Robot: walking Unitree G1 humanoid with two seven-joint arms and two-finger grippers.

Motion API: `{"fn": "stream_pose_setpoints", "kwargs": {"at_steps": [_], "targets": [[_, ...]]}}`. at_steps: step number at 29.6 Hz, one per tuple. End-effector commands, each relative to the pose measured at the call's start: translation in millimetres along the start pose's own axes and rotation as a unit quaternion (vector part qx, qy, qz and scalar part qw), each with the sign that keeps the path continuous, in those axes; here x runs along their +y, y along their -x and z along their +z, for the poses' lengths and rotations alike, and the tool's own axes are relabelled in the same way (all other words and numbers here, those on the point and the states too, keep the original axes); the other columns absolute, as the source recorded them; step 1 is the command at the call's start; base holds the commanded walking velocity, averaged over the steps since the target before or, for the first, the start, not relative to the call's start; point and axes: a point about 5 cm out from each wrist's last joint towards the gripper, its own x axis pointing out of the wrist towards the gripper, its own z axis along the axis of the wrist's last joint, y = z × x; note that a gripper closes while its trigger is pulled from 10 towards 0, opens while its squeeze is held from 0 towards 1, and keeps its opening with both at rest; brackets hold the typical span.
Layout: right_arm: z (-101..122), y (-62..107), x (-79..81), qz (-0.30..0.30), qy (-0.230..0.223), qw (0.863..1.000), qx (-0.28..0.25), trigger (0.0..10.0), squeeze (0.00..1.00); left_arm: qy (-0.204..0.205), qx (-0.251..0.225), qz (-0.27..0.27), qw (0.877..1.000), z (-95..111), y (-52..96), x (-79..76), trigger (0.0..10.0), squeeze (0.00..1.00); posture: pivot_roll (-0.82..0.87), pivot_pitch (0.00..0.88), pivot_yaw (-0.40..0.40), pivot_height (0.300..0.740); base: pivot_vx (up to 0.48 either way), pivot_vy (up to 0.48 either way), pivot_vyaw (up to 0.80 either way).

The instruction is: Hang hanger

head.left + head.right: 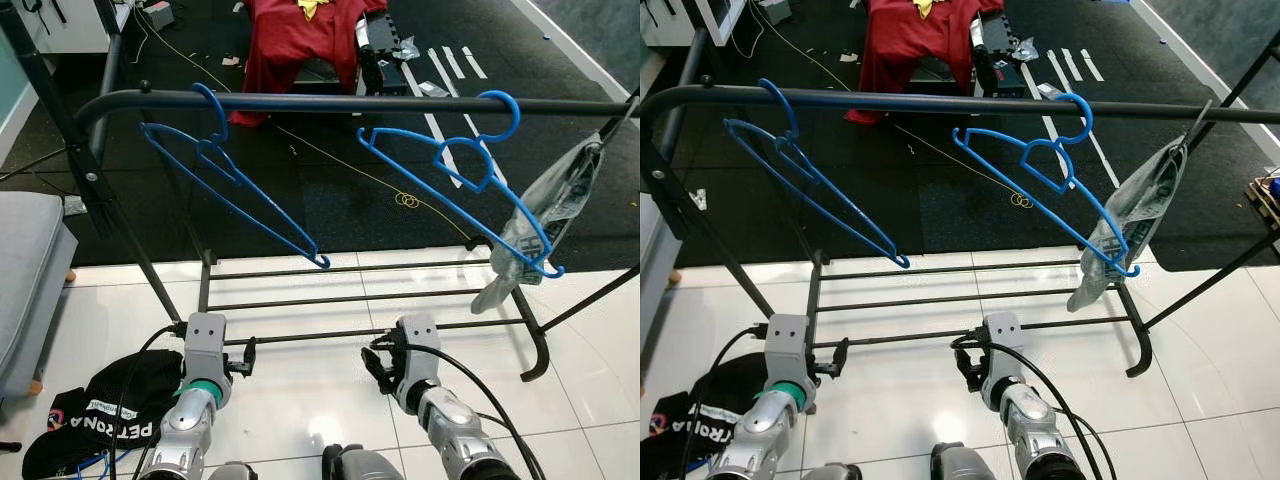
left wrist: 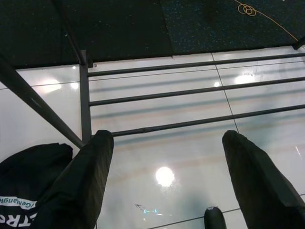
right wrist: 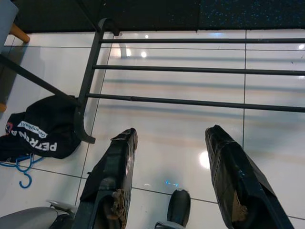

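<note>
Two blue hangers (image 1: 235, 185) (image 1: 465, 185) hang on the rail (image 1: 330, 101), long axes slanting down rightward; left gripper (image 2: 164, 176) and right gripper (image 3: 169, 164) spread, empty, over white tile.

Both arms hang low, left hand (image 2: 164, 186) and right hand (image 3: 169, 176) spread apart, holding nothing.

silver arms, black-fingered hands, black cables

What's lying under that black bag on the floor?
A blue hanger pokes out from beneath the black bag, hook end showing. The rest is covered, so anything else there is hidden.
</note>
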Motion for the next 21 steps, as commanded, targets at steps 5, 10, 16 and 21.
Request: {"fn": "stream_pose_setpoints", "kwargs": {"at_steps": [5, 10, 16, 21], "targets": [[-7.1, 2.5, -0.2, -0.001, -0.004, 1.000, 0.013, 10.0, 0.00, -0.004, 0.012, -0.002, 1.000, -9.5, 5.5, -2.9, 10.0, 0.00, -0.05, 0.106, -0.020, 0.740, 0.000, 0.000, 0.00], [-3.7, 0.6, -1.9, 0.002, 0.002, 1.000, 0.016, 10.0, 0.00, 0.000, 0.017, 0.006, 1.000, -13.1, 7.6, -0.4, 10.0, 0.00, -0.06, 0.110, -0.040, 0.740, 0.000, 0.000, 0.00], [-0.7, -0.2, -2.0, 0.009, 0.007, 1.000, 0.016, 10.0, 0.00, 0.009, 0.015, 0.010, 1.000, -13.7, 9.0, -3.3, 10.0, 0.00, -0.05, 0.115, -0.046, 0.740, 0.000, 0.000, 0.00], [-2.4, -0.8, -0.8, 0.002, 0.002, 1.000, 0.019, 10.0, 0.00, 0.004, 0.020, 0.005, 1.000, -14.5, 8.7, -2.8, 10.0, 0.00, -0.06, 0.118, -0.029, 0.740, 0.000, 0.000, 0.00]]}}
